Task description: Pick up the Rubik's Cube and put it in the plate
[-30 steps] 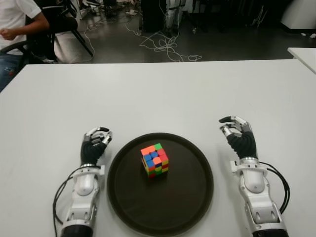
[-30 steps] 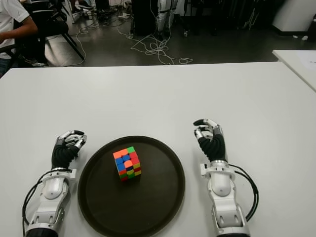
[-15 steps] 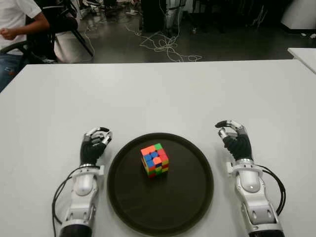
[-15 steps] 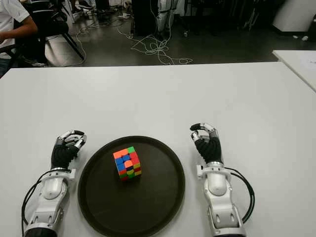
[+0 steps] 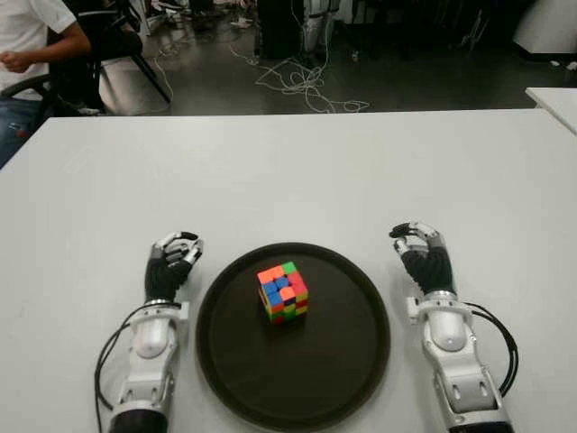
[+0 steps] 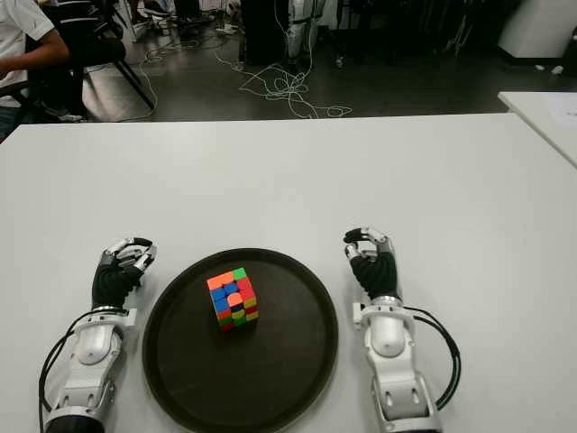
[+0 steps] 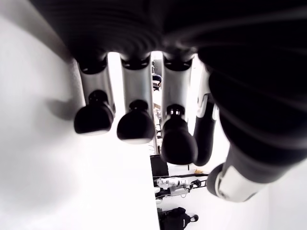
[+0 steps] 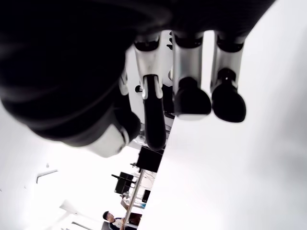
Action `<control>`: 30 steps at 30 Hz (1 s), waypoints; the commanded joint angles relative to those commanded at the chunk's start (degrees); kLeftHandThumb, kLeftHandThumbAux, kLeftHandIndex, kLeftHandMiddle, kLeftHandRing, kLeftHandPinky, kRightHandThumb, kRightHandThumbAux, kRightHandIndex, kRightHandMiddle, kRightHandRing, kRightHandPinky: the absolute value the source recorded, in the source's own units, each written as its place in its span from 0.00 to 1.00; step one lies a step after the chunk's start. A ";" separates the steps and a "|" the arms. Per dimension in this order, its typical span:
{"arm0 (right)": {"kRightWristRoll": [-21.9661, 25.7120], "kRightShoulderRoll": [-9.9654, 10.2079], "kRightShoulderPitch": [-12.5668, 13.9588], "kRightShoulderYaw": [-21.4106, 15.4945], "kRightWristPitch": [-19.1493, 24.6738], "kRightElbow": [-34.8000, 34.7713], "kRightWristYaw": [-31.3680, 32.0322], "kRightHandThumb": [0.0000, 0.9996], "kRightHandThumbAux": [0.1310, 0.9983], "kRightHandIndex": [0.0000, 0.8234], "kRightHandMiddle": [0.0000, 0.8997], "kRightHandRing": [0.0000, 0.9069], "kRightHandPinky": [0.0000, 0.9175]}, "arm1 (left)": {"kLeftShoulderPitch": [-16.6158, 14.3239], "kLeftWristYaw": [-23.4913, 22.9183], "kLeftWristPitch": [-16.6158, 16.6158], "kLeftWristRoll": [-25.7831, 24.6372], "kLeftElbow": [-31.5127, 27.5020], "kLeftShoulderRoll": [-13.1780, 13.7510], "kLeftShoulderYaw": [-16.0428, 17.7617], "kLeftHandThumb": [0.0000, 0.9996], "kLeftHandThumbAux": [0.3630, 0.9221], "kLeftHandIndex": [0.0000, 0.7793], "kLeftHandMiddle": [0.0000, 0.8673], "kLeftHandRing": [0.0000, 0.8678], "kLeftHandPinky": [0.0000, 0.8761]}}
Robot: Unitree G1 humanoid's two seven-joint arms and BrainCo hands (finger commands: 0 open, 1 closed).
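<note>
The Rubik's Cube (image 5: 283, 291) sits inside the round dark plate (image 5: 334, 361), a little left of its middle, with no hand touching it. My right hand (image 5: 416, 244) shows on the white table (image 5: 297, 171) just right of the plate's rim. Its fingers (image 8: 192, 100) are loosely bent and hold nothing. My left hand (image 5: 173, 257) shows beside the plate's left rim, its fingers (image 7: 135, 125) likewise relaxed and empty.
A person (image 5: 27, 41) sits on a chair beyond the table's far left corner. Cables (image 5: 302, 86) lie on the floor past the far edge. A second white table (image 5: 554, 97) begins at the far right.
My right hand has drawn back toward me and a little left, closer to the plate's rim. The cube, the plate and the left hand have stayed put.
</note>
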 joint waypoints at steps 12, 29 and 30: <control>2.37 1.48 1.72 -0.73 -5.64 2.79 -1.00 0.70 0.68 0.54 0.91 0.93 0.91 | 0.24 0.93 0.86 1.28 -1.19 0.01 -0.20 0.70 0.62 0.57 0.94 0.95 0.92; 5.30 -2.64 -0.73 -1.35 -35.99 21.79 2.87 0.69 0.68 0.53 0.93 0.94 0.93 | 0.17 0.26 0.08 0.18 -0.48 -0.10 0.29 0.71 0.62 0.57 0.93 0.95 0.92; 5.31 -2.71 -0.75 -1.42 -36.74 22.26 3.14 0.69 0.68 0.53 0.93 0.95 0.93 | 0.19 0.08 0.13 0.03 -0.45 -0.08 0.31 0.71 0.62 0.57 0.93 0.95 0.92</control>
